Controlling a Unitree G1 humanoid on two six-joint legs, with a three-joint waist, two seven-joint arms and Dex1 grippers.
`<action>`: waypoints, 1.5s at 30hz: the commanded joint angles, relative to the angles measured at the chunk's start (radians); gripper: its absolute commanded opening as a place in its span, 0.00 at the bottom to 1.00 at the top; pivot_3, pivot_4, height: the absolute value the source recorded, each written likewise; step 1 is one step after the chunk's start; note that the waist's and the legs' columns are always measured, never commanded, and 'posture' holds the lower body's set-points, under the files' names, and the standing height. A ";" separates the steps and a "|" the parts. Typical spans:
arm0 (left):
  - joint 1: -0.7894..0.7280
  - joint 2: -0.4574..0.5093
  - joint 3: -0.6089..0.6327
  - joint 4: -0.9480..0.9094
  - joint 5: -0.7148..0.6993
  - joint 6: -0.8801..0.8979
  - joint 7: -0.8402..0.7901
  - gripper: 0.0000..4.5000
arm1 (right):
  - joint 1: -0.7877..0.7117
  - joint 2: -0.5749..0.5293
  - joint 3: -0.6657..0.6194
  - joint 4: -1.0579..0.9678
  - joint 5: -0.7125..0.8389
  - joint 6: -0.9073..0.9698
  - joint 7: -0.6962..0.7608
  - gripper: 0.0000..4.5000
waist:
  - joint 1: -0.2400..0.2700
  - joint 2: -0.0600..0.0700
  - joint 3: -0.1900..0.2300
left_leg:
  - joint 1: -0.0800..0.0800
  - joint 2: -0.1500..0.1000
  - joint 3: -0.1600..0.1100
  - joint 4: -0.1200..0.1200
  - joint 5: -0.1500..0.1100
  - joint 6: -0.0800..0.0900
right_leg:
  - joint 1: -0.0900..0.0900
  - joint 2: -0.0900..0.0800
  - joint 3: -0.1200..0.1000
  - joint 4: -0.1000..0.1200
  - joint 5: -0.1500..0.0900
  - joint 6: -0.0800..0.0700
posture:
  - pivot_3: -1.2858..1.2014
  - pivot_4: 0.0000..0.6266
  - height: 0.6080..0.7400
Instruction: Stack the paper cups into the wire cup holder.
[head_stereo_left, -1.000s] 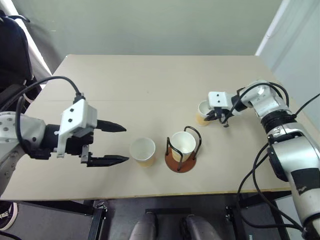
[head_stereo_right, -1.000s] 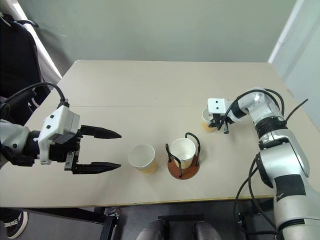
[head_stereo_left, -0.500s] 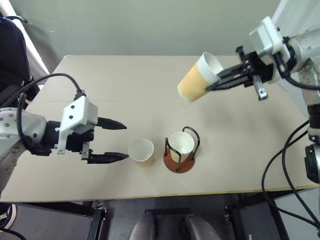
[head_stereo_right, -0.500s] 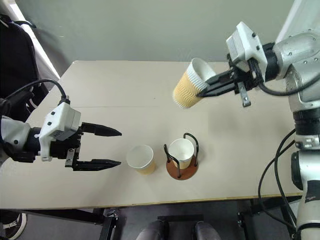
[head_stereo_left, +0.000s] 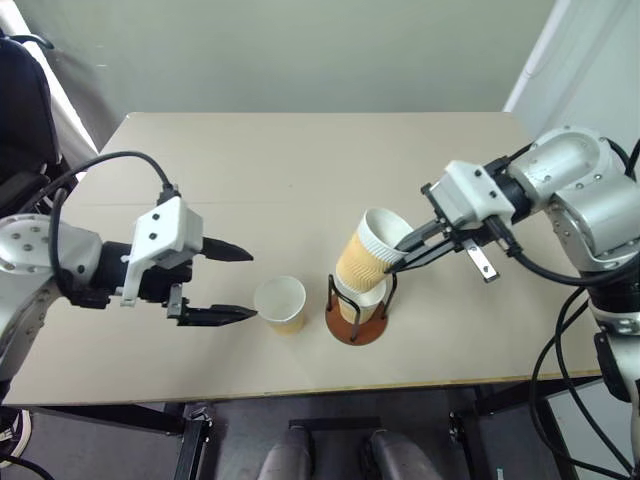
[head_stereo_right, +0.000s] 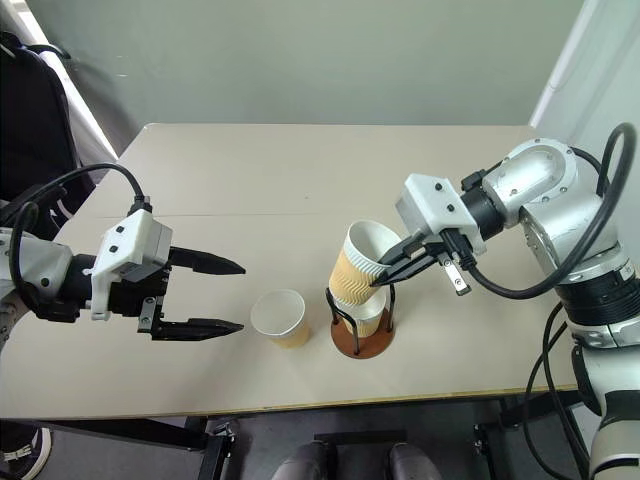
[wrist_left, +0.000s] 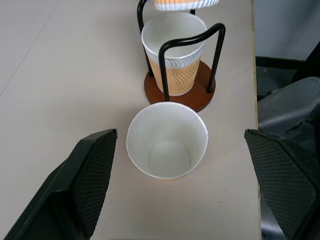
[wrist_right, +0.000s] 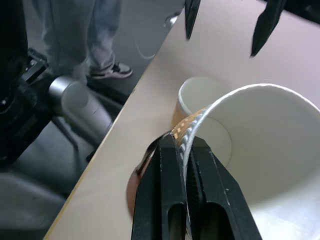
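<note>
My right gripper (head_stereo_left: 397, 263) is shut on the rim of a tan paper cup (head_stereo_left: 366, 250), pinching its wall between both fingers (wrist_right: 172, 170). It holds the cup tilted just above the wire cup holder (head_stereo_left: 357, 328). A second cup (wrist_left: 173, 50) stands inside the holder's black hoops. The held cup's bottom is right at this cup's rim; I cannot tell whether they touch. A third cup (head_stereo_left: 280, 303) stands upright on the table just left of the holder. My left gripper (head_stereo_left: 251, 285) hovers open to that cup's left, with its fingers (wrist_left: 90, 170) apart and empty.
The beige table (head_stereo_left: 300, 160) has bare room at the back and left. A dark chair (head_stereo_left: 20, 110) stands beyond the table's left edge. A person's legs (wrist_right: 100, 35) show on the floor beside the table in the right wrist view.
My right gripper lifted the cup off the table at the right, carried it high, then brought it down over the holder. The left gripper stayed in place.
</note>
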 joint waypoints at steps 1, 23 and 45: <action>0.002 0.014 0.030 -0.020 -0.002 -0.008 -0.002 0.97 | -0.009 -0.011 0.003 -0.001 -0.027 -0.032 0.003 0.02 | 0.000 0.000 0.000 | 0.000 0.000 0.000 0.000 0.000 0.000 | 0.000 0.000 0.000 0.000 0.000 0.000 | 0.52 0.24 1.00; 0.021 0.021 0.050 -0.039 -0.007 -0.004 -0.020 0.97 | 0.007 -0.022 0.041 -0.007 -0.094 -0.086 0.003 0.66 | -0.001 0.000 0.000 | 0.000 0.000 0.000 0.000 0.000 0.000 | 0.000 0.000 0.000 0.000 0.000 0.000 | 0.52 0.24 1.00; -0.127 -0.050 -0.372 0.013 0.280 -0.189 -0.104 0.97 | 0.474 -0.229 -0.573 -0.293 0.426 0.381 -0.269 0.99 | 0.010 -0.003 -0.001 | 0.006 0.001 0.001 0.000 -0.001 -0.001 | 0.007 0.002 0.002 -0.001 -0.002 0.003 | 0.52 0.24 1.00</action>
